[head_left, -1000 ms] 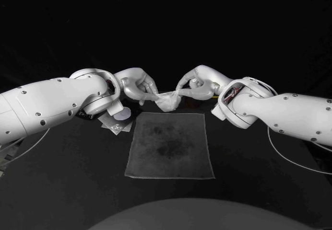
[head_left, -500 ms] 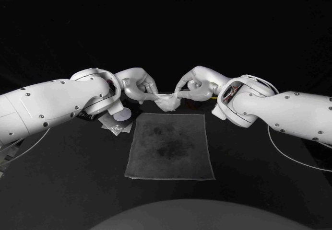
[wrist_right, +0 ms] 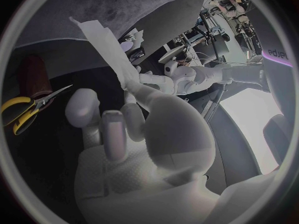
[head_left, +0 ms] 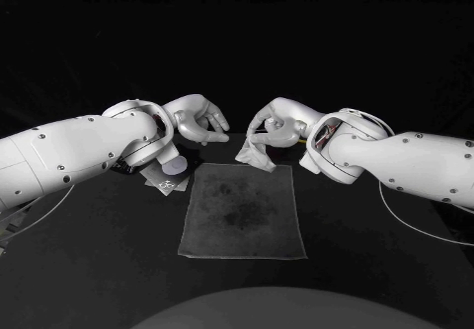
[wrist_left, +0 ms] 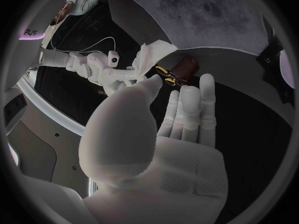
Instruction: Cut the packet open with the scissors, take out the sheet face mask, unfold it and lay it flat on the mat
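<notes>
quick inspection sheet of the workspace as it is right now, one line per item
surface: black table; grey mat lies flat at its centre
job's things: sheet face mask crumpled, hanging above the mat's far edge; packet on the table by the mat's far left corner; yellow-handled scissors lying on the table
clutter: brown object beside the scissors, kind unclear
hands: left hand holds nothing; right hand pinches the mask's top
cables: thin white cable below the right arm
surroundings: nothing seen
</notes>
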